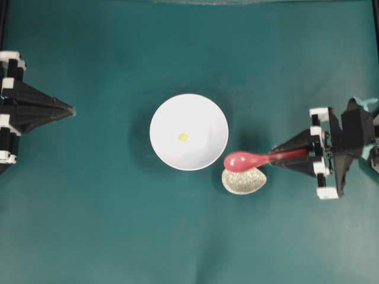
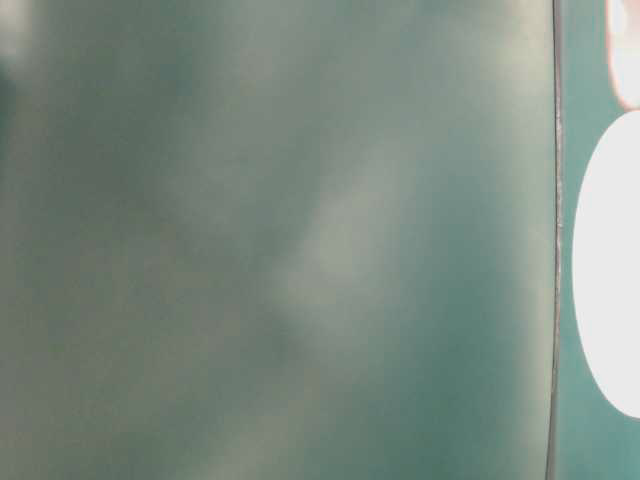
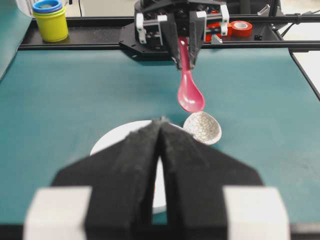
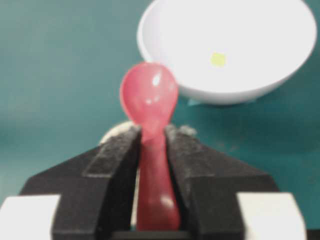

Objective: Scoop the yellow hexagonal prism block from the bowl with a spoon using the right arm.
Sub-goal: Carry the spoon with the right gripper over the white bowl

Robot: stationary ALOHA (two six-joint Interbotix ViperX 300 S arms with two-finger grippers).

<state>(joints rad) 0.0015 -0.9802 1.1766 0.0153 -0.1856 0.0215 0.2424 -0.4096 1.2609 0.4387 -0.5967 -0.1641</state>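
The right gripper (image 1: 283,157) grips the red spoon (image 1: 251,160) above a speckled dish (image 1: 243,181), beside the white bowl (image 1: 204,112) holding a yellow block (image 1: 183,136).

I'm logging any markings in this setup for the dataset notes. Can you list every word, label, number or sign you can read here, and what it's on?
No readable text in any view.
The spoon, bowl and speckled dish are plain.
The stacked cups and the red tape roll at the table's far edge show no legible lettering; they are small and slightly blurred.
The table-level view is a blur.

Table-level view a green-grey blur, the bowl (image 2: 612,280) cut by its right edge; spoon (image 1: 251,160) hides part of the speckled dish (image 1: 241,181).
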